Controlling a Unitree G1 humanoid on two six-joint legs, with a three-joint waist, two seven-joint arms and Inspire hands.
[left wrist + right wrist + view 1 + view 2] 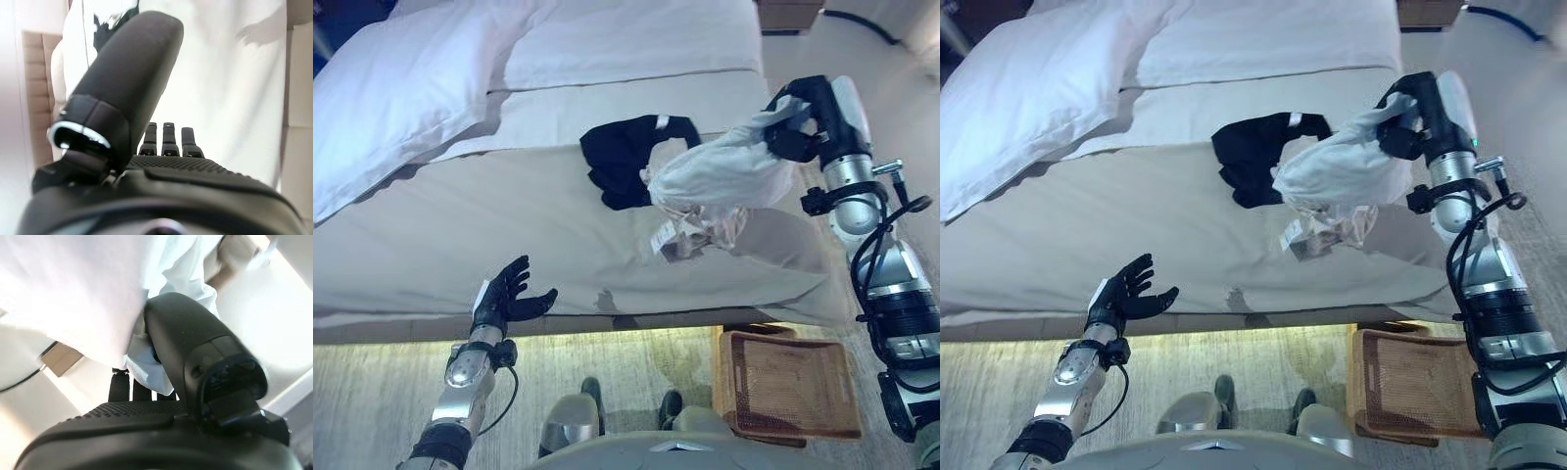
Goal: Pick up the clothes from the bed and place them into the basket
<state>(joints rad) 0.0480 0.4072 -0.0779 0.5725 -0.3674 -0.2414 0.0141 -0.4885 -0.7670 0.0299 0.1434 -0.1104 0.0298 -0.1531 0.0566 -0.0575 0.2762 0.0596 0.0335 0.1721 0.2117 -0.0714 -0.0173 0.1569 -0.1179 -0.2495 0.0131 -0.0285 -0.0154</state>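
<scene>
My right hand (pixel 795 125) is shut on a pale white garment (pixel 724 176) and holds it lifted above the bed's right side, its lower folds trailing down to the sheet. In the right wrist view the thumb (pixel 195 357) presses that white cloth (pixel 88 293) against the fingers. A black garment (pixel 625 157) lies on the bed (pixel 509 225) just left of the lifted one. The brown wicker basket (pixel 791 384) stands on the floor below the bed's right corner. My left hand (pixel 507 297) hovers open and empty at the bed's near edge.
A large white pillow (pixel 401 88) lies at the bed's far left and a second pillow (pixel 636 39) at the head. Pale floor (pixel 372 392) runs along the bed's near edge. A dark skirting strip runs along the foot of the wall at the top right.
</scene>
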